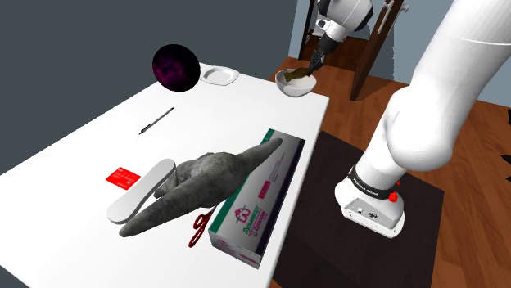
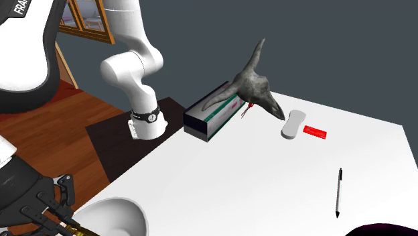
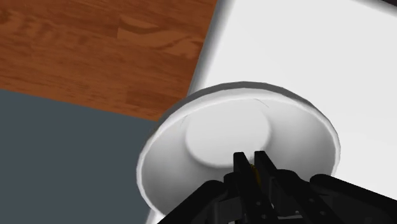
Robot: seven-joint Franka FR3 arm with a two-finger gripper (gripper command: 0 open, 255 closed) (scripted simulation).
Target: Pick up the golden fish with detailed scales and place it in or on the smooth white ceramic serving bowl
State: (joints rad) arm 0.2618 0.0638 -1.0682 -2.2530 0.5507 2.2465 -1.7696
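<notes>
holding the golden fish [image 1: 300, 78] btw its fingers, the gripper [image 1: 314, 65] is hanging right over the white bowl [image 1: 292, 90] at the far corner of the white table [image 1: 98, 139] in the shoulder view. the fingers are sitting nearly together, w/ only a thin sliver of gold showing btw them in the wrist view, so they're clamping on the golden fish [image 3: 254, 173]. there the gripper [image 3: 250, 159] is pointing down into the white bowl [image 3: 305, 137], its flat bottom lying just past the fingertips. whether fish and bowl are touching, can't tell.

in the second exterior view the white bowl [image 2: 120, 211] is sitting at the lower left, close to the table edge, w/ the gripper [image 2: 70, 224] coming in from that view's left.

a small white plate [image 1: 219, 75] is lying just to the shoulder view's left of the bowl, w/ a dark sphere [image 1: 175, 67] beside it. a pen [image 1: 156, 121] is lying mid-table. nearer the camera, a red card [image 1: 124, 176], a white oblong thing [image 1: 151, 192] and a grey pointed shape [image 1: 209, 184] are lying close together, the grey shape leaning on a green-and-white box [image 1: 258, 204]. the stand [image 1: 373, 204] is resting on a dark mat [image 1: 327, 237] over wood floor [image 1: 479, 139].
</notes>
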